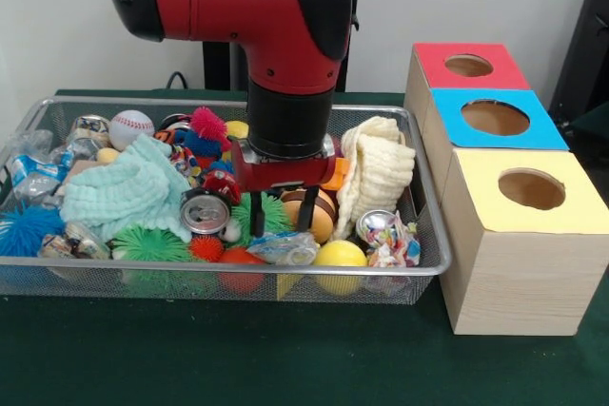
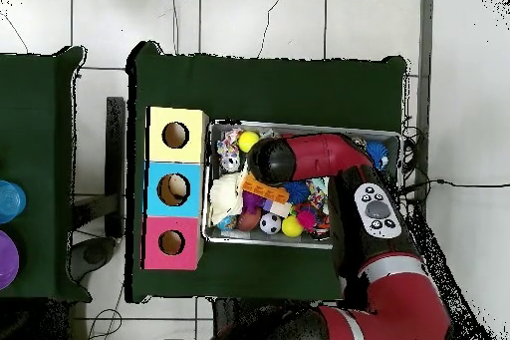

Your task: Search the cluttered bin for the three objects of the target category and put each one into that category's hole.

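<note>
Your packet (image 1: 284, 248) is crinkly clear plastic with blue-white print, lying at the near edge of the bin (image 1: 430, 263). The gripper (image 1: 281, 218) hangs upright just above it, fingers spread.

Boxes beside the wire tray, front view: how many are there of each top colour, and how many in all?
Red-topped box: 1
Blue-topped box: 1
Yellow-topped box: 1
Total: 3 boxes, each with one round hole in its top.
</note>
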You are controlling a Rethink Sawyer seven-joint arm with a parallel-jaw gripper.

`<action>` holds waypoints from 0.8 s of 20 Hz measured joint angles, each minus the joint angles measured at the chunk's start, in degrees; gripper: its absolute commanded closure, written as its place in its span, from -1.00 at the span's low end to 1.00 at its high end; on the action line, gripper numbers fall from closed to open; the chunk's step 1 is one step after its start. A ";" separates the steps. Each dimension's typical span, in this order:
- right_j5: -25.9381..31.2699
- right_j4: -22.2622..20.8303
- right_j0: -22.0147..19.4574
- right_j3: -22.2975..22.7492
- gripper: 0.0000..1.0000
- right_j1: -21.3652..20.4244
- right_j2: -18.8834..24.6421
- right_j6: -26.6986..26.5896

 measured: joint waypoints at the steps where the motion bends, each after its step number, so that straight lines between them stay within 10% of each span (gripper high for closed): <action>1: 0.00 0.02 -0.03 0.21 -1.00 -0.19 0.19 0.00; 16: 0.01 0.01 0.52 0.89 -1.00 -4.50 1.66 0.00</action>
